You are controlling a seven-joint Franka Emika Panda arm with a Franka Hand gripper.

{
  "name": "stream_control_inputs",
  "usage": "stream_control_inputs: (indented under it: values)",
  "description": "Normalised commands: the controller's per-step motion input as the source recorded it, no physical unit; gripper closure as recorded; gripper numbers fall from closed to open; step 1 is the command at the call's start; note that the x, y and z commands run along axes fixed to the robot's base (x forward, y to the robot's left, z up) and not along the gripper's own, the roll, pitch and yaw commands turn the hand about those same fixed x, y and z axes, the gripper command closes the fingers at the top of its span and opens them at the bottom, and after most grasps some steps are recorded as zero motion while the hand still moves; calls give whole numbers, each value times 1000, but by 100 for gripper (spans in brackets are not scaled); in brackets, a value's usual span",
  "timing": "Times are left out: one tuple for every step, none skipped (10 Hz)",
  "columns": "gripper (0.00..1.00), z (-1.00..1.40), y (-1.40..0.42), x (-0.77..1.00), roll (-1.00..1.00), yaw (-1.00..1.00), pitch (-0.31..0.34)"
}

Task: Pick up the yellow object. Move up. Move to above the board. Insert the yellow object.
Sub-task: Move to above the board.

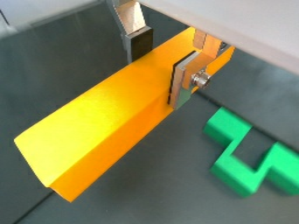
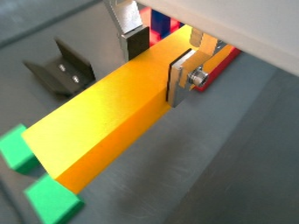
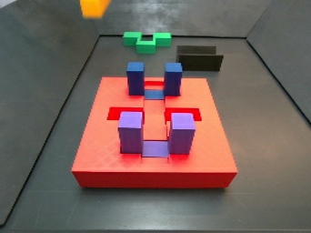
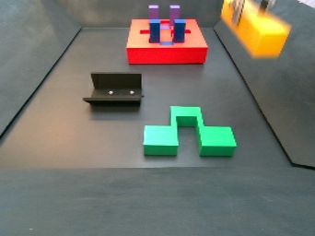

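In a wrist view, the long yellow-orange rectangular bar (image 1: 111,122) is seen clamped between the two flat silver fingers (image 1: 184,74) of the gripper (image 1: 160,59); the dark pads are pressed on its two long sides near the middle. Under the bar the dark bench floor is seen well apart, and a green stepped plastic block (image 1: 246,149) lies on it.

In a wrist view, the same hold is shown: the gripper (image 2: 158,59) is closed on the yellow bar (image 2: 105,118). The dark L-shaped fixture (image 2: 59,67) stands on the floor to one side, and a part of the large flat red board (image 2: 222,59) is seen beyond the held part.

In a side view, only an end of the bar (image 3: 94,7) is visible, high above the far left corner of the bench. The red board (image 3: 109,150), with its purple posts (image 3: 130,130) and blue posts (image 3: 136,77), lies in the middle.

In a side view, the bar (image 4: 261,32) is seen blurred in the air near the right edge, beside the board (image 4: 167,53) and not over it.

The pick is judged done and the bar lifted. For the next move, a sideways carry to above the board is called for, with the bar lined up to a recessed slot between the posts.
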Motion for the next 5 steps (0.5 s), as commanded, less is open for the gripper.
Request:
stream_control_inputs:
  values:
    - [100, 1400, -4, 29, -60, -7, 67]
    - [100, 1400, -6, 4, -60, -8, 65]
    - [100, 649, 1, 14, -52, -7, 47]
    - [100, 254, 0, 24, -52, -7, 44]
    - [100, 192, -1400, 689, -22, -35, 143]
